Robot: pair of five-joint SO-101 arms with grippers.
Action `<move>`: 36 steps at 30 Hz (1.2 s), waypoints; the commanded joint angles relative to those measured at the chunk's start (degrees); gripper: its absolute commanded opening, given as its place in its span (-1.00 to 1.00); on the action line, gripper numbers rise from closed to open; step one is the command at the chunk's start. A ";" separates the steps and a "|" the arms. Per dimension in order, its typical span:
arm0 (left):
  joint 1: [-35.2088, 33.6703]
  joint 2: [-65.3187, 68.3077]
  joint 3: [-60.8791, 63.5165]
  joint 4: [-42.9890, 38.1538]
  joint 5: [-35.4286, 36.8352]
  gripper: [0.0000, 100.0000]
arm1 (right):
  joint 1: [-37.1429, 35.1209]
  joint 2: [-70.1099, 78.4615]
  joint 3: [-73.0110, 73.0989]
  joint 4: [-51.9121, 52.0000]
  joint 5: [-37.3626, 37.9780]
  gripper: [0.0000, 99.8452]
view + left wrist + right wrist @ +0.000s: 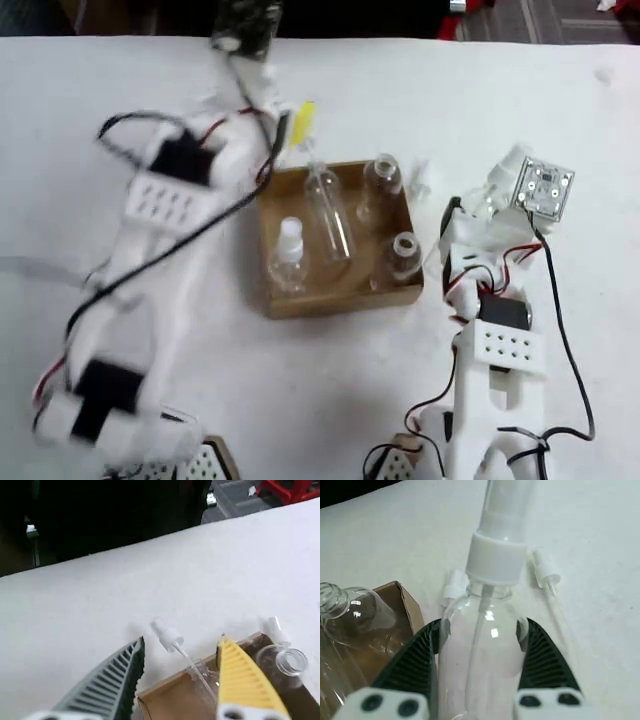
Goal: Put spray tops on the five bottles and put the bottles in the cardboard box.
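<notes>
- From high up, we look down over the surface [320, 380].
- Both our wrist cameras sit low and close, and both take in an edge of the cardboard box [165, 700].

Bottles [290, 255] sit in the cardboard box [340, 300], spray top [168, 638] behind.

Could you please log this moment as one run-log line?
right pincer: shut on capped bottle | left pincer: open near spray top | cardboard box: four bottles
</notes>
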 commanded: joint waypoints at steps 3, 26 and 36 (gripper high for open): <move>-1.63 23.69 -23.82 5.19 2.90 -0.56 | -0.31 -1.36 -0.44 -1.36 0.70 -0.96; -3.82 71.87 -88.53 27.08 12.84 -0.47 | -0.48 -1.36 -0.44 -1.36 0.70 -0.96; -3.74 76.00 -89.32 25.05 12.66 -0.47 | -0.48 -1.36 -0.44 -1.36 0.70 -0.96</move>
